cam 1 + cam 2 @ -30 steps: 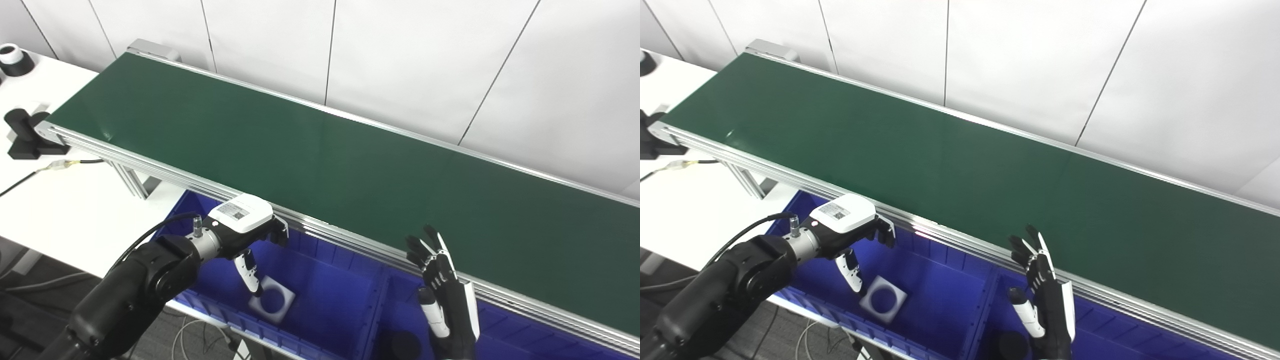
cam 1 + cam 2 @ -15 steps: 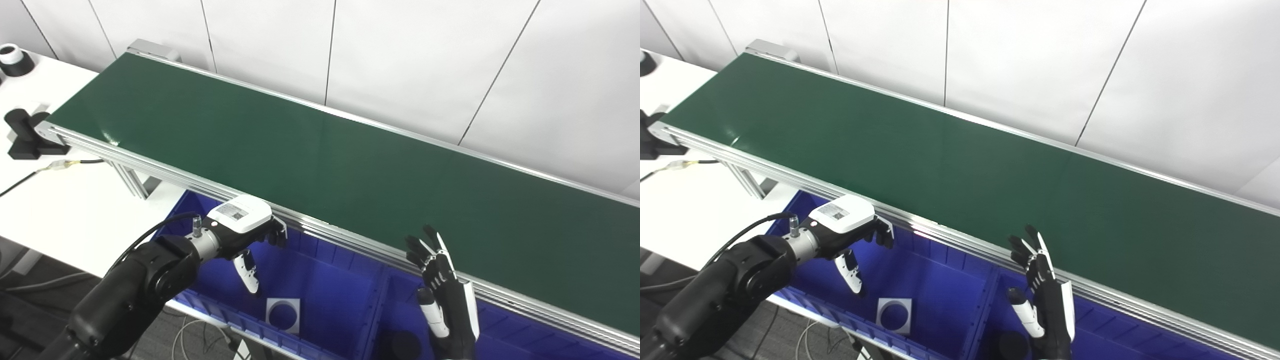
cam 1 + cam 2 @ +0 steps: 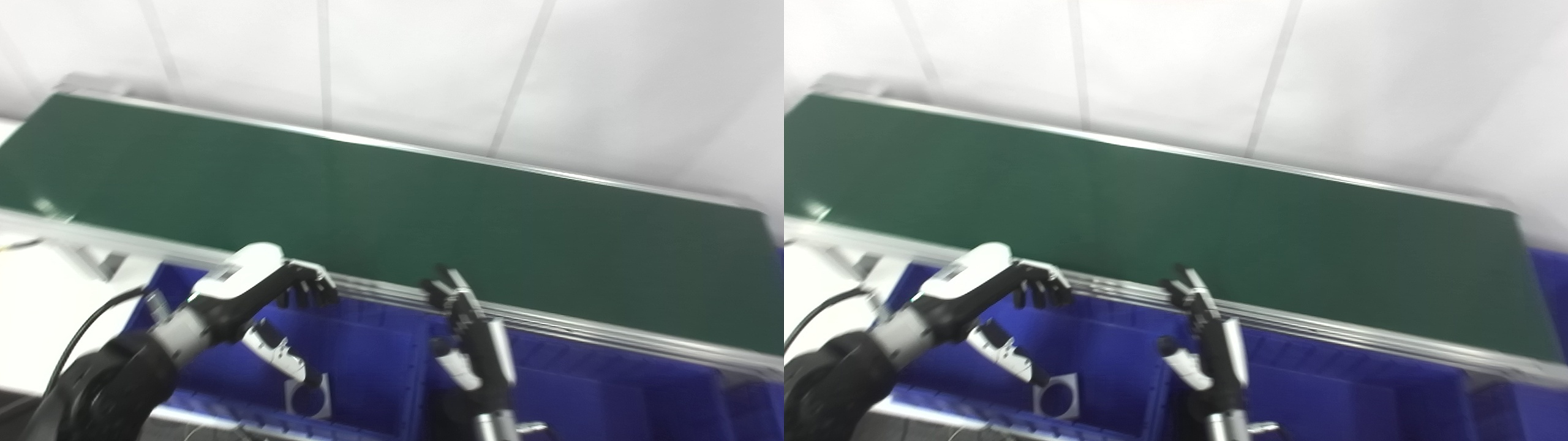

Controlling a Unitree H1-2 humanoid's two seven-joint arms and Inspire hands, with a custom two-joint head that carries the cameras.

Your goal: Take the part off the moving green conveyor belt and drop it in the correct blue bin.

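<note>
The pictures are blurred, so fine detail cannot be read. 1 part [image 3: 307,397] is seen: a flat white square plate with 1 round hole through its middle. It lies flat on the floor of the left blue bin [image 3: 367,361], near the front wall of that bin, with the hole facing upward. Because the plate is square, no long axis can be told; its edges are set nearly parallel to the walls of the bin.

1 green conveyor belt [image 3: 380,202] is seen, running from the left side to the right side with its long axis across the picture, and no part is seen on its surface. Below its near metal rail, 2 blue compartments are made out side by side; the right blue bin [image 3: 588,392] begins past a dividing wall.

2 hands are seen. The left hand [image 3: 263,294] is held above the left blue bin, palm downward, with the fingers spread forward close to the rail and the thumb pointing down toward the part; it is released and nothing is grasped. The right hand [image 3: 471,343] is held upright near the dividing wall, fingers extended upward to the rail and apart, also released and empty. A piece of white desk [image 3: 37,294] is seen at the left.
</note>
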